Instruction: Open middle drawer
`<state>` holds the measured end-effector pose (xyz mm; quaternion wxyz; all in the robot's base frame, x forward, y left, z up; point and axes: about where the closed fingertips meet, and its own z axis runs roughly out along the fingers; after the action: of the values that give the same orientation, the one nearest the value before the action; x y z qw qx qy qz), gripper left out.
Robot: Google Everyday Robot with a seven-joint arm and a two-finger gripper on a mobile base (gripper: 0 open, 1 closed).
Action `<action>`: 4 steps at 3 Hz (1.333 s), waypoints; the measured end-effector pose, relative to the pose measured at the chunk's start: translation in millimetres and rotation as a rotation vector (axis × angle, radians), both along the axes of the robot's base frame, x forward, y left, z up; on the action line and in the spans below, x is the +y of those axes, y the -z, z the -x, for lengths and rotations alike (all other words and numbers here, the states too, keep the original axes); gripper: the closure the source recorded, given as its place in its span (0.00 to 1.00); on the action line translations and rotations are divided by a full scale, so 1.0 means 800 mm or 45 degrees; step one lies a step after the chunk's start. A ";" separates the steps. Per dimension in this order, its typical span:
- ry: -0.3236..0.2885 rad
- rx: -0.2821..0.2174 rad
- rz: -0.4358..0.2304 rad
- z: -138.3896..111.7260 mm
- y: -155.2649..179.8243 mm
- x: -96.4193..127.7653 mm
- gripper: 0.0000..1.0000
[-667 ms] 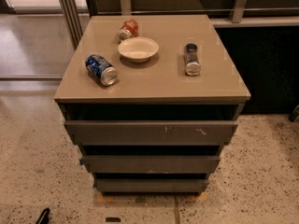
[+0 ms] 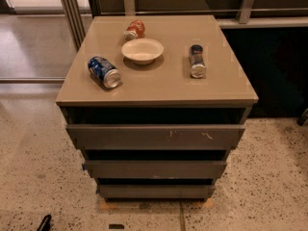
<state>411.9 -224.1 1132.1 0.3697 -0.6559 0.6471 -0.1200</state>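
The middle drawer is the mid-sized plain grey-brown front of a three-drawer cabinet, with no handle. It sits pushed in, between the larger top front with pale scratch marks and the narrow bottom front. My gripper is out of view, high above the cabinet top, well apart from the drawer.
On the cabinet top lie a blue can, a red can, a white bowl and a dark bottle on its side. Speckled floor surrounds the cabinet. A counter and railing stand behind.
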 end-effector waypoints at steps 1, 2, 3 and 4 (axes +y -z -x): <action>0.179 -0.032 -0.240 0.033 0.008 0.020 0.00; 0.343 -0.033 -0.415 0.035 0.045 0.035 0.00; 0.481 0.025 -0.557 0.016 0.102 0.054 0.00; 0.547 0.096 -0.612 0.003 0.152 0.065 0.00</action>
<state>409.8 -172.3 1010.4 0.4558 -0.4024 0.7938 -0.0147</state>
